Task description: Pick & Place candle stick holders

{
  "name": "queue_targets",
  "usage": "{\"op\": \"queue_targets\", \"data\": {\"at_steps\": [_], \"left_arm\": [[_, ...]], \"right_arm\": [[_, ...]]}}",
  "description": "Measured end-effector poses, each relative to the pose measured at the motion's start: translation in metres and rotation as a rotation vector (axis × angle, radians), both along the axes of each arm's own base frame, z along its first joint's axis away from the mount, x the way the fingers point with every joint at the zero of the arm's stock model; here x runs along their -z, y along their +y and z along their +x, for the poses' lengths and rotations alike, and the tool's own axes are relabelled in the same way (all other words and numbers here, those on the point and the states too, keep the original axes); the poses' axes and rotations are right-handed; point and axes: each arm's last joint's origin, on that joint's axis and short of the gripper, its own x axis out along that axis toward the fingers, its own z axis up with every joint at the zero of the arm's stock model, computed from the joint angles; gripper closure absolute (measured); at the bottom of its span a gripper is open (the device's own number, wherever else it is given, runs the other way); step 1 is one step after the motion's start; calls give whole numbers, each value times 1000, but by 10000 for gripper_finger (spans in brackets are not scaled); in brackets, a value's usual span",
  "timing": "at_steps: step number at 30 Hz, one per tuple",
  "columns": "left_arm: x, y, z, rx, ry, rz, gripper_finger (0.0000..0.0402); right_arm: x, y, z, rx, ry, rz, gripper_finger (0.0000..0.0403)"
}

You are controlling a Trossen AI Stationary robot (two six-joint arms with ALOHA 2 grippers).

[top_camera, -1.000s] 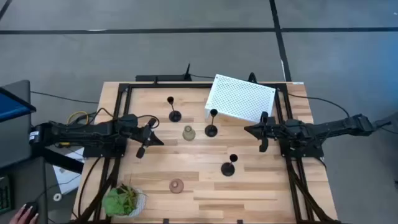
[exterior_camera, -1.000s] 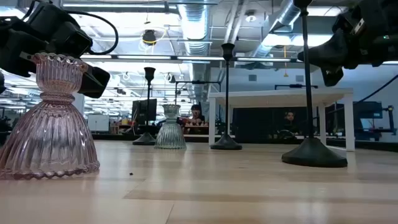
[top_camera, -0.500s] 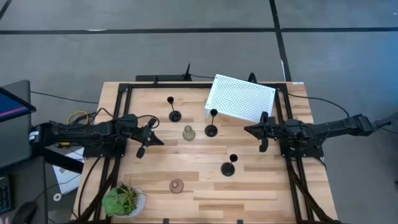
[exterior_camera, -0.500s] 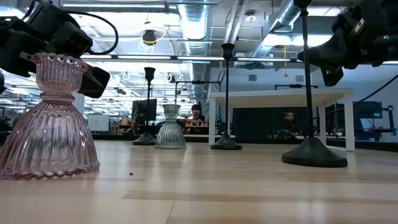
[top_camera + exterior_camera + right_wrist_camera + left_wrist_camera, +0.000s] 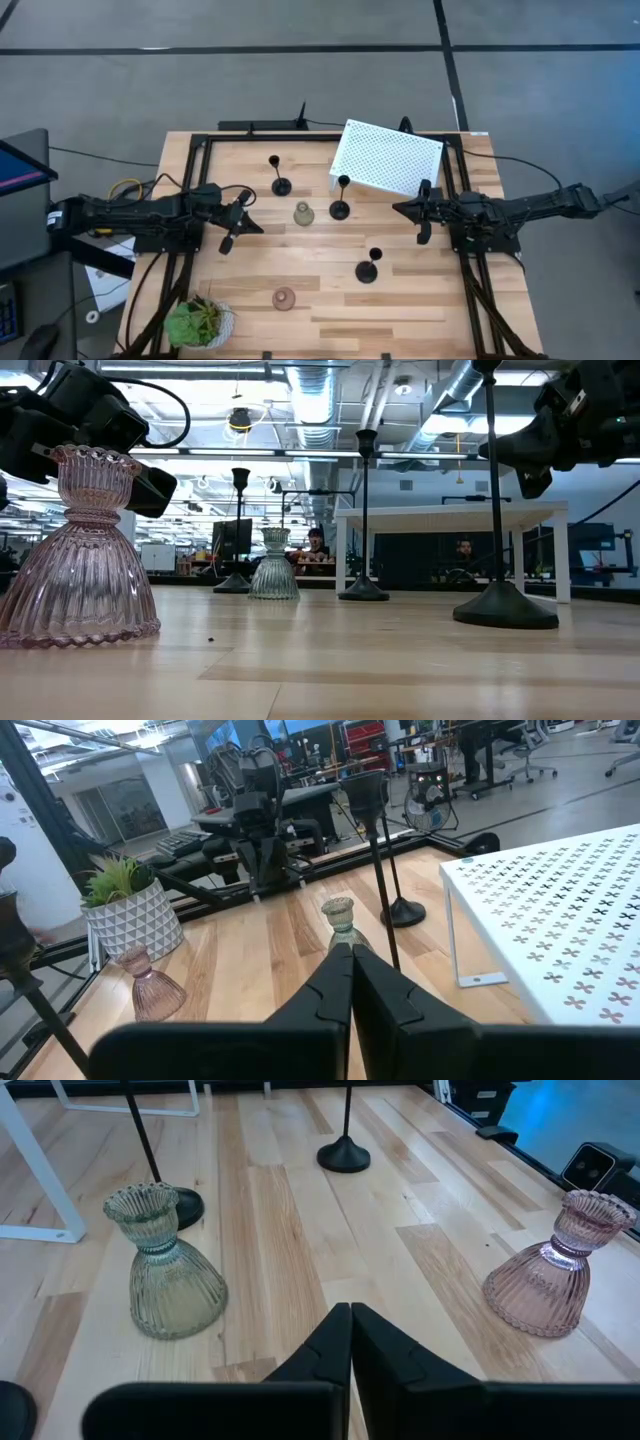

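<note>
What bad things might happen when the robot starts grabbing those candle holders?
The tall black holders are thin with small bases, so a bump may topple them. One stands right by the white stand, leaving little room. The green glass holder looks breakable if knocked. Both grippers, left and right, are shut and empty.

Ribbed pink holder (image 5: pixel 548 1270); ribbed grey-green holder (image 5: pixel 166 1265); white perforated stand (image 5: pixel 386 158).

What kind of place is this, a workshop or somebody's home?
Most likely a robotics lab or open workshop, not a home: bare ceiling ducts run overhead, desks with monitors fill the background, and two robot arms are mounted at a wooden table.
</note>
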Motion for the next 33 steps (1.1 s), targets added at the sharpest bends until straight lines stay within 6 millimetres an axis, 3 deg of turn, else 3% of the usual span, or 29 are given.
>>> {"op": "queue_targets", "data": {"at_steps": [10,33], "left_arm": [[0,0,0,0,-1,0,390],[-1,0,0,1,-16,7,390]], "right_arm": [[0,0,0,-5,23,-109,403],[0,1,0,-15,20,-111,403]]}}
